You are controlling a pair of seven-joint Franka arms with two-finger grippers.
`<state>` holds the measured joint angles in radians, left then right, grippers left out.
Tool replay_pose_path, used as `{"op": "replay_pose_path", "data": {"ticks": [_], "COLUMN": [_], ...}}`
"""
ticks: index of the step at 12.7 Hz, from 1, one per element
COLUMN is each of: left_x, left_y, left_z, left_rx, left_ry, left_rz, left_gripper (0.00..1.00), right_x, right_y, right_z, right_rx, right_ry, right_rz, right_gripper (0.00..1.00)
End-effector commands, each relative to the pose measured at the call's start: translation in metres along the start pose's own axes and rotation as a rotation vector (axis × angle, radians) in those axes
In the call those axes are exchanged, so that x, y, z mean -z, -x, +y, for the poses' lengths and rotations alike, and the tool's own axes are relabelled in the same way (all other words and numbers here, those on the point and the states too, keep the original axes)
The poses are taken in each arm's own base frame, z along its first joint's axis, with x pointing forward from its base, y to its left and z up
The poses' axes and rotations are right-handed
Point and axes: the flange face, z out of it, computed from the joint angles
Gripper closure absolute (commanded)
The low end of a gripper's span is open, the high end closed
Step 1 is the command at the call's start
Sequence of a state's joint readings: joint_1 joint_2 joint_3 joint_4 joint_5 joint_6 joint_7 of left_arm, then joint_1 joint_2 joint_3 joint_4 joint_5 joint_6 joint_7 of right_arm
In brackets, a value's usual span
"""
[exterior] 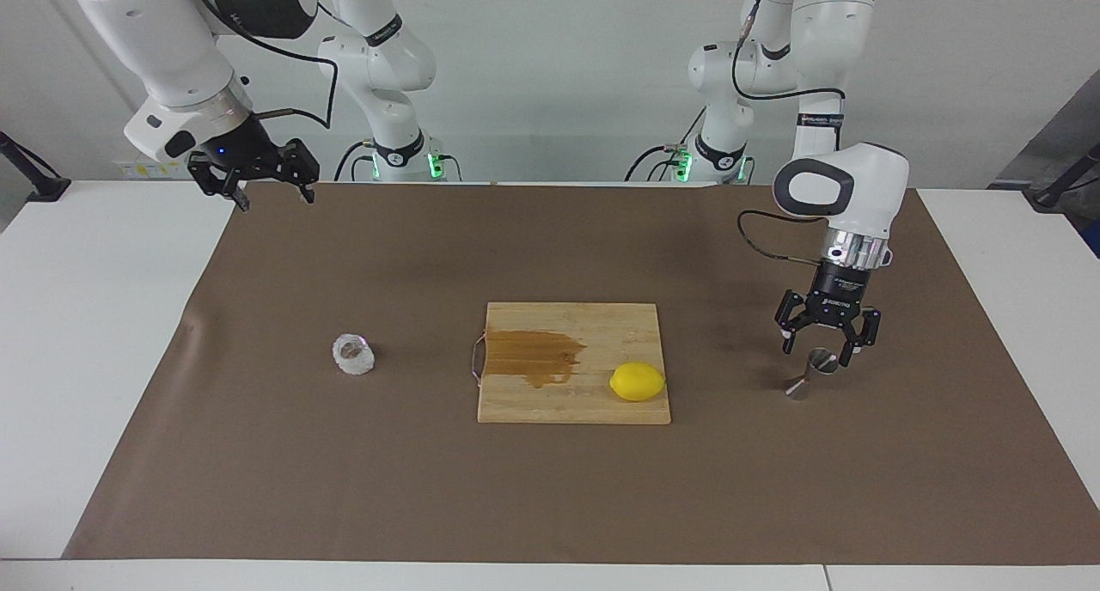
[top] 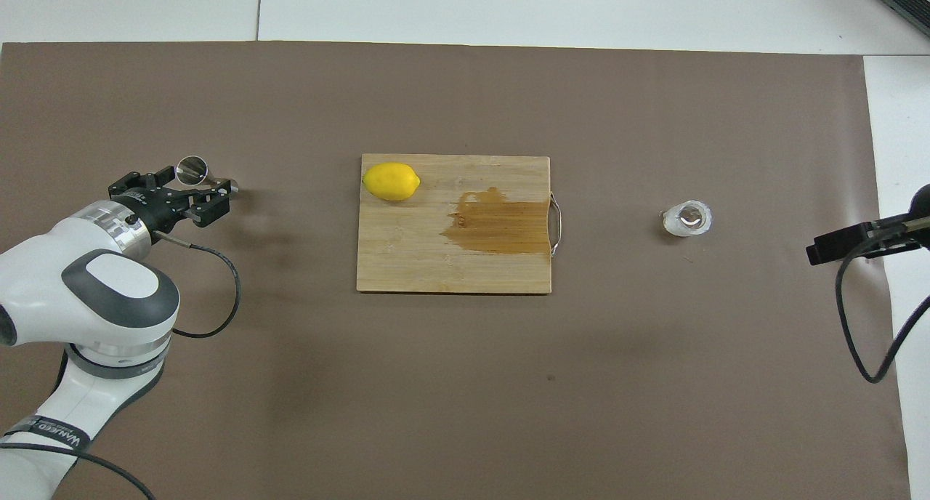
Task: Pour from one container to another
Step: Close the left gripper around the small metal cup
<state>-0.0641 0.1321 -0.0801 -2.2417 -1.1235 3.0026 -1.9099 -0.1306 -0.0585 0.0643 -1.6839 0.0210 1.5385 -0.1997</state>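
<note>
Two arms work this table, and on the brown mat (exterior: 258, 453) there is one of each thing: one glass cup (exterior: 353, 354), one steel jigger (exterior: 811, 374), one wooden cutting board (exterior: 574, 406) and one lemon (exterior: 637, 381). The cutting board lies in the middle of the mat with a dark wet stain (exterior: 533, 356) spread over the part toward the right arm's end, next to its wire handle, and the lemon rests on it toward the left arm's end, on the side farther from the robots. The steel jigger stands upright on the mat toward the left arm's end of the table, well apart from the board. The left gripper (exterior: 818, 348) reaches toward it from the side, fingers slanting down and spread apart, one fingertip to either side of the jigger's upper rim (the facing view shows the tips level with that rim, yet not pressing on it, so nothing is gripped). In the overhead view the left gripper (top: 183, 197) sits just beside the jigger's round mouth (top: 192, 170). The glass cup stands on the mat toward the right arm's end, upright, well apart from the board and from both grippers. The right gripper (exterior: 273, 192) waits high over the middle of the mat's edge at its own end of the table, its fingers also spread apart and holding nothing.
</note>
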Motion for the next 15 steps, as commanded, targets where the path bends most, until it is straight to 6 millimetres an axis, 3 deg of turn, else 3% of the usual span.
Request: {"op": "replay_pose_path", "data": {"ticks": [1,3,8,15], "left_x": [-0.0022,-0.0015,-0.0008,0.0001], "left_y": [0.0011,0.0003,0.0011,0.0035], "left_z": [0.0003,0.0030,0.0041,0.0059], "left_rx": [0.027,0.035,0.074,0.077], "left_ry": [0.018,0.022,0.037,0.057], "left_rz": [-0.010,-0.011,-0.027,-0.037], "left_gripper": [0.00,0.00,0.27,0.32], "right_x": [0.0039,0.0039,0.0039,0.0039], "right_y": [0.0044,0.0044,0.0044,0.0044], "right_z": [0.0004,0.0004,0.0004,0.0004], "right_rx": [-0.020,-0.020,-0.020,-0.020], "right_ry": [-0.020,-0.020,-0.020,-0.020], "right_rz": [0.000,0.000,0.000,0.000], "right_gripper": [0.00,0.00,0.00,0.00]}}
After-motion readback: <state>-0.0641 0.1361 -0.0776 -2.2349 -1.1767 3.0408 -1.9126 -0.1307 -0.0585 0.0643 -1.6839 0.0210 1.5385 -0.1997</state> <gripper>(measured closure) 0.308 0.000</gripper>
